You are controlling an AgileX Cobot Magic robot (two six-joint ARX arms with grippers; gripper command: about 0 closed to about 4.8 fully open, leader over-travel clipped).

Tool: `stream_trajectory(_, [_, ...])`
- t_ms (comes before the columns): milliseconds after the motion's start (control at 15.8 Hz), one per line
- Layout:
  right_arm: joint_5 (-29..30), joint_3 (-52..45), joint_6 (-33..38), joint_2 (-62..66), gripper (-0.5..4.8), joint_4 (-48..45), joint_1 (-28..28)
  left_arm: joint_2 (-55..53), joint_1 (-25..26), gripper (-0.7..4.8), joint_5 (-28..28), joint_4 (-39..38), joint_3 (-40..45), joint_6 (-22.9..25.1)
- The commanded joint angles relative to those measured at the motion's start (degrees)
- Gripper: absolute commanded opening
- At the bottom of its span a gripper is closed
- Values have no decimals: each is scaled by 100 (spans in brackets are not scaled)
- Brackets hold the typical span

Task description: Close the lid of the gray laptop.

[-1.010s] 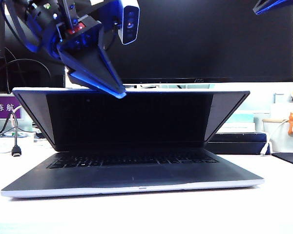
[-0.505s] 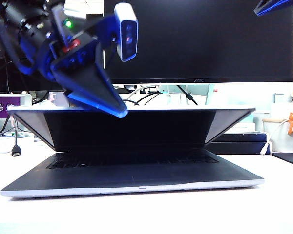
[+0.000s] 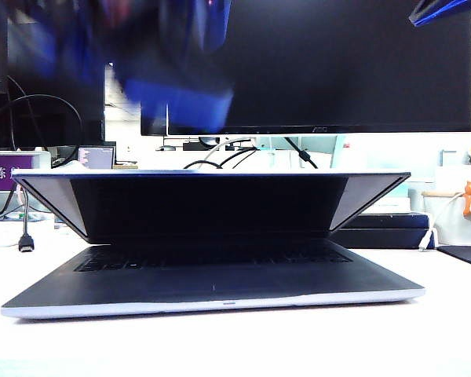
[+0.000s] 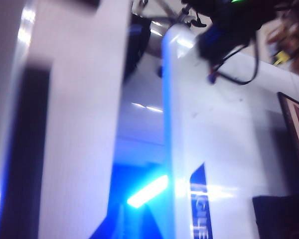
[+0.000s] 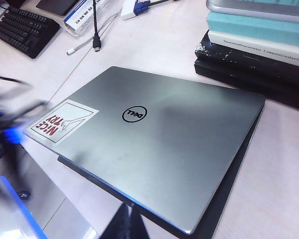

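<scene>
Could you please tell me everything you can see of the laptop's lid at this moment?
The lid is a thin silver-gray panel that looks like brushed metal, with a round Dell logo in its middle and a white red-lettered sticker near one corner. Inside, its glossy black screen faces the keys. It hangs partly lowered, nearly level, with a gap still open above the deck. Nothing visibly touches it; the blurred left gripper is above it.

Black monitor (image 3: 337, 71), stacked books (image 5: 259, 40)
</scene>
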State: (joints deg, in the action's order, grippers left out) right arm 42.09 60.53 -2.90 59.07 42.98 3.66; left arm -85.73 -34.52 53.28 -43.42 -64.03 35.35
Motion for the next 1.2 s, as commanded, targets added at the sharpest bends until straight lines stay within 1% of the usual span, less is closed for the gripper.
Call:
stream_trajectory(63, [48,24,-39,-13,-6,-151,2,813,-330,76,-1384,920,-15,-450])
stream_trajectory(126, [48,24,-37,-13,-6,-177,2,859,-315,76,-2277,1419,-11,-684])
stream_trajectory(189, [50,24,-35,-13,-6,-181,4,769,-205,75,-2623,1773,-2,-835])
stream_trajectory(253, [48,24,-35,-11,-6,-179,9,627,-116,75,-2647,1991,-2,-1010])
stream_trajectory(379, [57,24,-35,-13,-6,-157,7,153,-109,75,-2863,2098,-2,-1067])
stream_trajectory(442, [173,22,-35,-11,-6,-98,9,-98,-111,75,-2900,2065,-2,-1040])
stream_trajectory(505, [160,22,-37,-13,-6,-9,42,-321,-140,75,-2848,1985,-2,-1032])
stream_trajectory(631, [151,22,-81,-9,-6,273,63,-426,-157,75,-2719,1941,-2,-1029])
stream_trajectory(758, [146,-28,-214,-9,-6,621,68,-426,-166,74,-2369,1773,-2,-885])
stream_trajectory(1010, [151,-83,-334,-11,-6,741,68,-568,-168,66,-2345,1423,13,-745])
stream_trajectory(1073, [153,-83,-334,-9,-6,754,68,-570,-168,66,-2345,1443,83,-726])
stream_trajectory(1199, [151,-83,-337,-9,-6,754,68,-568,-173,66,-2153,1530,302,-728])
